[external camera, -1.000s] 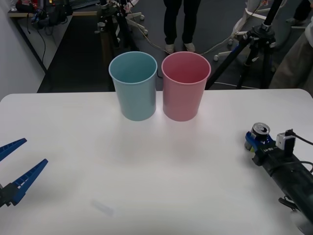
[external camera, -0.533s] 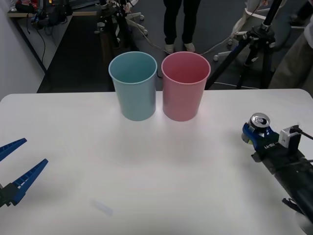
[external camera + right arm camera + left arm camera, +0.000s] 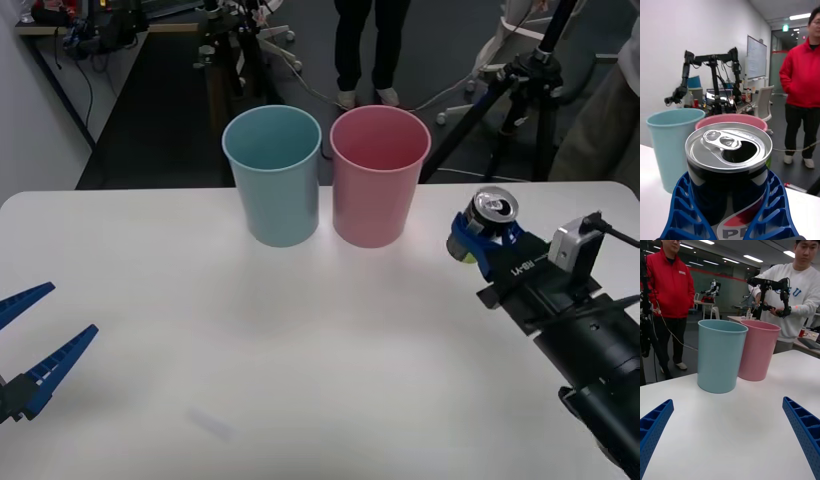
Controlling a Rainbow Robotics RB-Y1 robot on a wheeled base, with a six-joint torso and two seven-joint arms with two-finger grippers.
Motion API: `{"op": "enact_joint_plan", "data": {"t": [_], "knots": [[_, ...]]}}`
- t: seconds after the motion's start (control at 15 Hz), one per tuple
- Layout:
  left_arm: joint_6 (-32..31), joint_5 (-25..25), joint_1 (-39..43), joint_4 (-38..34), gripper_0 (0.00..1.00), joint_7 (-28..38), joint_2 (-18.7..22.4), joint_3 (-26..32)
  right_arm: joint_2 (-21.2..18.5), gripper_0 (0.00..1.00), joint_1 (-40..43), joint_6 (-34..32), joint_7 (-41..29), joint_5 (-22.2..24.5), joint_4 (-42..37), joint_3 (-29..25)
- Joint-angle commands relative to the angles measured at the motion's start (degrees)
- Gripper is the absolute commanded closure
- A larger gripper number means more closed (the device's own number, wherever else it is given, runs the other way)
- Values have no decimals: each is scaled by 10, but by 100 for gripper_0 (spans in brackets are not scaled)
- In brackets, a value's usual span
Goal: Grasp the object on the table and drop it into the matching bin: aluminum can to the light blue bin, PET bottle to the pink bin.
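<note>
My right gripper [image 3: 482, 240] is shut on the aluminum can [image 3: 490, 213], a dark can with a silver pull-tab top, held upright above the white table [image 3: 300, 350] at the right. Up close, the can [image 3: 729, 168] sits between the blue ribbed fingers [image 3: 681, 206]. The light blue bin [image 3: 273, 175] and the pink bin [image 3: 379, 175] stand side by side at the table's far middle, left of the can; both appear behind the can as light blue bin [image 3: 672, 146] and pink bin [image 3: 733, 120]. My left gripper [image 3: 25, 345] rests open at the near left.
A black tripod [image 3: 520, 90] and cables stand on the floor beyond the table's far right edge. People stand in the room behind. The table's far edge runs just behind the bins.
My right gripper has lifted the can off the table and carried it up and leftward, toward the bins. The left arm has not moved.
</note>
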Motion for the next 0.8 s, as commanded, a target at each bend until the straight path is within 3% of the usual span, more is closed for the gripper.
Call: {"op": "enact_joint_plan", "data": {"t": [0.07, 0.4, 0.67, 0.8], "knots": [[0, 0, 0, 0, 0, 0, 0, 0, 0, 100, -15, 16, -90, 68, -51, 22], [0, 0, 0, 0, 0, 0, 0, 0, -1, 100, -87, 62, -224, 195, -70, 74], [0, 0, 0, 0, 0, 0, 0, 0, 7, 100, -183, 97, -311, 280, -13, 117], [0, 0, 0, 0, 0, 0, 0, 0, 40, 100, -239, 96, -327, 323, 38, 118]]}}
